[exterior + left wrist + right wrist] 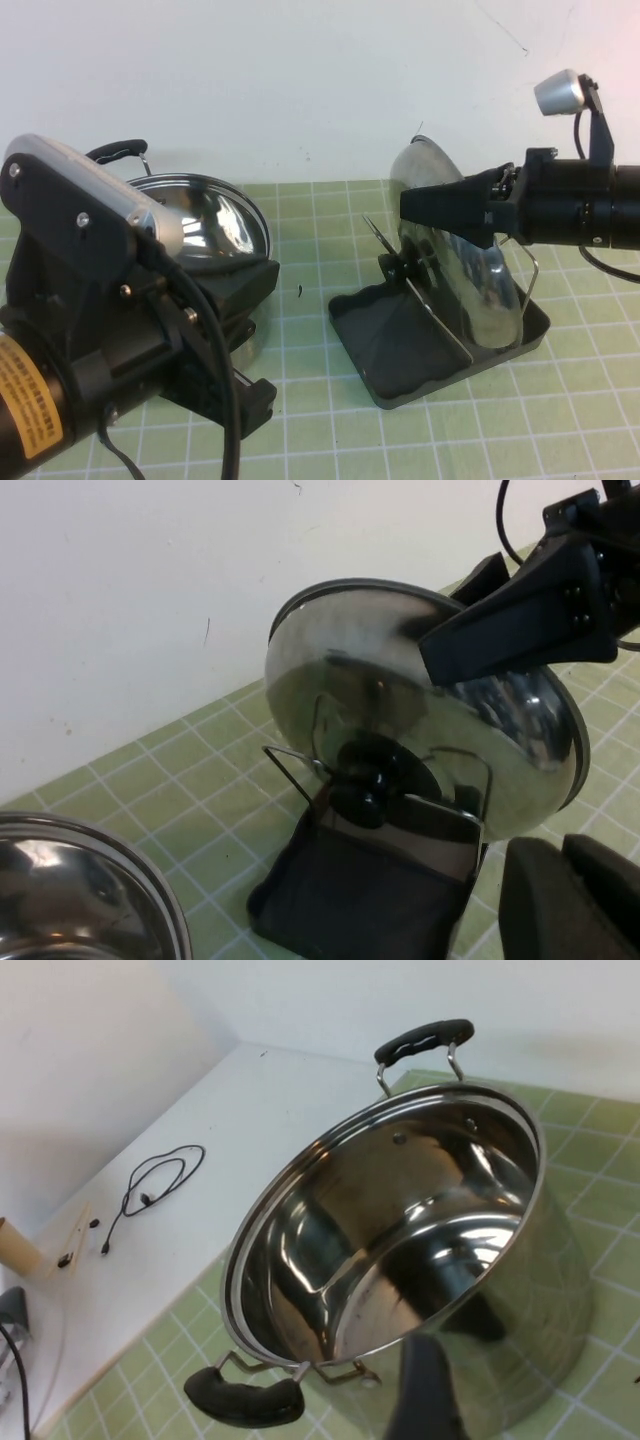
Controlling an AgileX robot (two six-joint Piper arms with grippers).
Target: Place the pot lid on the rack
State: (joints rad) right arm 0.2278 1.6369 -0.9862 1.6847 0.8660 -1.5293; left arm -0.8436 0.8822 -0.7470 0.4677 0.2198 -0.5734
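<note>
The pot lid (470, 290), shiny steel with a black knob (392, 268), stands on edge in the rack (400, 370), a dark grey tray with silver wire loops. The knob side faces the left arm and leans against a wire loop. My right gripper (440, 205) reaches in from the right and straddles the lid's upper rim. One finger lies across the front face and one sits behind it, open around the lid. The left wrist view shows the lid (340, 670), the rack (360, 900) and that gripper (480, 610). My left gripper (575, 895) is shut and empty, raised at the front left.
The deep steel pot (200, 220) with two black handles stands at the back left behind the left arm, and fills the right wrist view (400, 1240). Green tiled mat (320, 330) lies between pot and rack. A white wall rises behind.
</note>
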